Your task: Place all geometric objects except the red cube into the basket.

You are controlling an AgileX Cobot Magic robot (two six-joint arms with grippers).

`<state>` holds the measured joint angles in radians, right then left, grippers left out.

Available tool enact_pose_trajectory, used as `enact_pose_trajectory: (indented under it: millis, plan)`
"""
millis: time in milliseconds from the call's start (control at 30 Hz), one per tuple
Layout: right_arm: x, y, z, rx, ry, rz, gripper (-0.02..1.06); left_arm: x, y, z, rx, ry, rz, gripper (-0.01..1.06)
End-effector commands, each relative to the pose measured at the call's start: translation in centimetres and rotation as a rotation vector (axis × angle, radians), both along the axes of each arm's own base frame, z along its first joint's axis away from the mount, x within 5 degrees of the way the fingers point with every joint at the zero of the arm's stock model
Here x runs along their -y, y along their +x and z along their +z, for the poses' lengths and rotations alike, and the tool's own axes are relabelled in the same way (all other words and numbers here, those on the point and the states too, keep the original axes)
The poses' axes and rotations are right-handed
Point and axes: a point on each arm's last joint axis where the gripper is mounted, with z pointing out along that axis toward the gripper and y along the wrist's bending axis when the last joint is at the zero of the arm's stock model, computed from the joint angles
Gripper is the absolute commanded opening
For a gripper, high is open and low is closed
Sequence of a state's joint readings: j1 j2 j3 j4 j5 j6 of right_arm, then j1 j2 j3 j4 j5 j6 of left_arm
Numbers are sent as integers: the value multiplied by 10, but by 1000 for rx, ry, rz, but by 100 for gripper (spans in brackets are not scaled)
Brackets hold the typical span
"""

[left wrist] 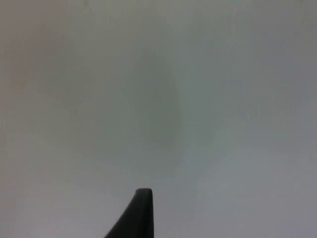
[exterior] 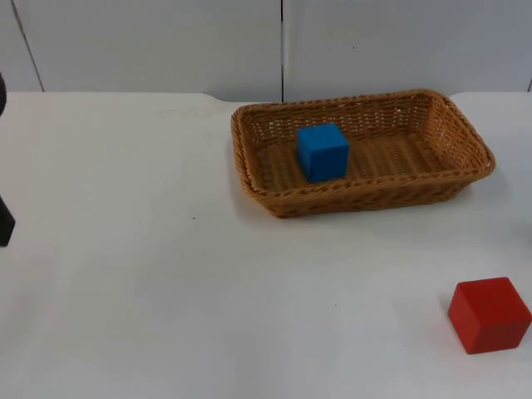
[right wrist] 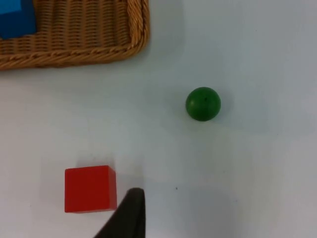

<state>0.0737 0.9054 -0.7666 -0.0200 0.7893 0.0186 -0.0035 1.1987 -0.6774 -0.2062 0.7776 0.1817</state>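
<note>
A blue cube [exterior: 322, 151] lies inside the brown wicker basket [exterior: 366, 199] at the back right of the table. The basket's corner [right wrist: 133, 44] and the blue cube [right wrist: 17, 20] also appear in the right wrist view. A red cube [exterior: 489, 314] sits on the table near the front right. My right gripper [right wrist: 130, 218] hangs above the table just beside the red cube [right wrist: 90, 189]. A green ball [right wrist: 203, 103] rests on the bare table further off, apart from both the cube and the basket. My left gripper [exterior: 4, 226] waits at the table's far left over bare white surface [left wrist: 158, 99].
The grey partition wall [exterior: 283, 41] closes off the table behind the basket. White table top [exterior: 150, 249] stretches from the left arm across to the basket and the red cube.
</note>
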Motion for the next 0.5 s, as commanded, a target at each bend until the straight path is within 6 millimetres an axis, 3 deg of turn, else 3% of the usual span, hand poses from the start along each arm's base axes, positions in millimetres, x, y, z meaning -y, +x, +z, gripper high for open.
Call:
enact_pose_trajectory:
  millis: [0,467]
  plan:
    - [1,0,3,11,-4,-3,105,-2,-4,-2,-8,6,20,105]
    - [2,3,3,32,-8,-2,105,0,-4,-2,-7,-27,37,105]
